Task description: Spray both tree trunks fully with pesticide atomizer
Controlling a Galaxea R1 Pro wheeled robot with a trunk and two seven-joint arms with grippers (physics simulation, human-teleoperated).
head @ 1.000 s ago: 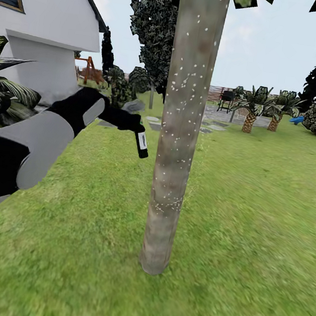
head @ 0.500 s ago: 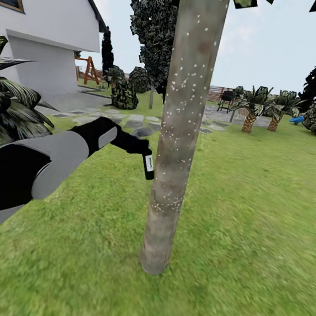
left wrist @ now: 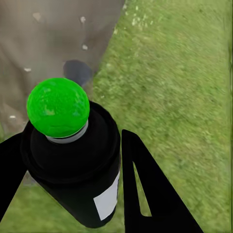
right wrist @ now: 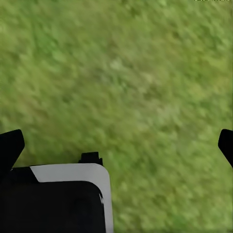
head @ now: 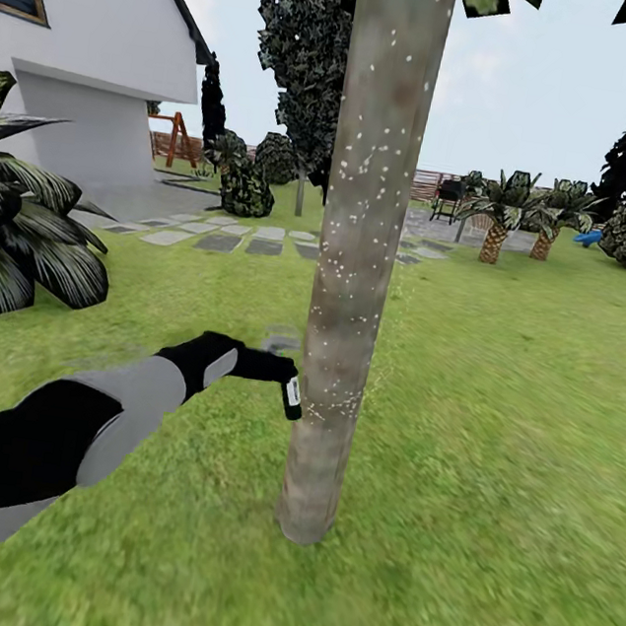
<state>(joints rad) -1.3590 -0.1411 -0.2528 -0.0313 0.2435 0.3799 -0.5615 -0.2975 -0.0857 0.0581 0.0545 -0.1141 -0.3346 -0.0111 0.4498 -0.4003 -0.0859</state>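
1 green-capped pesticide atomizer (left wrist: 73,160) beside trunk (head: 355,259).

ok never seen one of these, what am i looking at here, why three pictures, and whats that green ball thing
It is a simulated robot with two arms, working on a garden lawn. The big picture comes from a camera on its head. The other two come from cameras near each gripper, looking along the fingers.

In the head view the left gripper reaches toward a tree trunk dotted with white pesticide specks. It holds a small pesticide atomizer close beside the bark.

The green ball is the atomizer's top, seen close up in the left wrist view, with the black fingers on either side of its dark body.

The right wrist view looks at blurred grass, its gripper open and holding nothing.
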